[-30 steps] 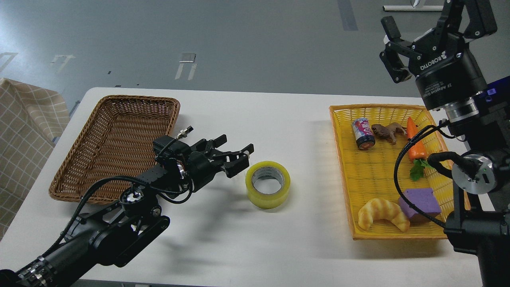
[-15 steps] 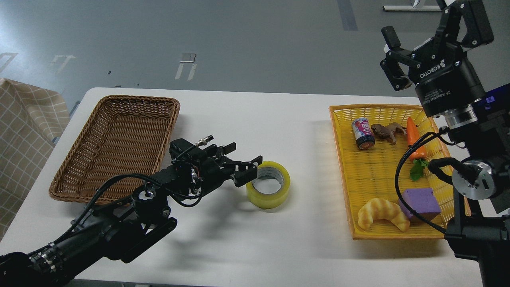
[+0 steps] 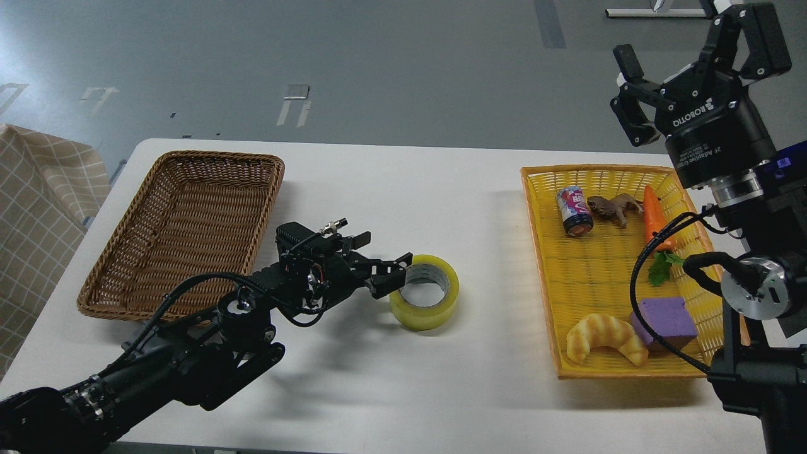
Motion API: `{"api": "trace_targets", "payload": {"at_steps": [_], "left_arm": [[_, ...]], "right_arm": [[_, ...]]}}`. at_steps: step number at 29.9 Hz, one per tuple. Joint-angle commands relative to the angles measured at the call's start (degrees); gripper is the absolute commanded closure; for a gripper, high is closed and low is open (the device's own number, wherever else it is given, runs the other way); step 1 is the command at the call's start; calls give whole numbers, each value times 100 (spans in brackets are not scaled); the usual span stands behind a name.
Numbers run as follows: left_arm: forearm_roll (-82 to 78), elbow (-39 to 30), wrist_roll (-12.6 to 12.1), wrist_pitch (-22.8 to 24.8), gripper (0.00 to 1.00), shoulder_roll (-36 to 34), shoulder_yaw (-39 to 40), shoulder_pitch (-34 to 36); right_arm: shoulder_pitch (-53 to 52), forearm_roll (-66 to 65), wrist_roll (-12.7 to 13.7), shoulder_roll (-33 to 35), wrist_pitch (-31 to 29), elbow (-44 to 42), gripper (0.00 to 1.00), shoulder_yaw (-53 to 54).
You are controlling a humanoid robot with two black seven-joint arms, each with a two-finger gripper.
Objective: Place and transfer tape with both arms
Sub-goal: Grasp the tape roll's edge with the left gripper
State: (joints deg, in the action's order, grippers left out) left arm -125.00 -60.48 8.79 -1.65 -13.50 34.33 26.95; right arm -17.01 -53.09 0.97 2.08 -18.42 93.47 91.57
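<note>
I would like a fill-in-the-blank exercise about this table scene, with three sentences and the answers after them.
1. The tape lies on the white table between the brown basket and the ____ basket.
2. The left claw is at the tape's ____ side.
3. The right claw is raised above the far end of the yellow basket, and its fingers hold ____.

Missing words: yellow; left; nothing

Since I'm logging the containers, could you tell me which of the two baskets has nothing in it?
The brown wicker basket at the left holds nothing. The yellow basket at the right holds a can, carrot, croissant and more.
</note>
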Motion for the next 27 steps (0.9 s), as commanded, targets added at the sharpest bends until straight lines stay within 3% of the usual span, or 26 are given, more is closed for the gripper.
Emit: {"api": "trace_targets", "payload": {"at_steps": [1, 27], "left_arm": [[0, -104, 18, -11, 2, 40, -23, 3], [0, 71, 44, -72, 3, 110, -225, -94]], "right_arm": [[40, 0, 0, 117, -13, -22, 0, -25], [233, -9, 9, 258, -13, -22, 0, -17]]}}
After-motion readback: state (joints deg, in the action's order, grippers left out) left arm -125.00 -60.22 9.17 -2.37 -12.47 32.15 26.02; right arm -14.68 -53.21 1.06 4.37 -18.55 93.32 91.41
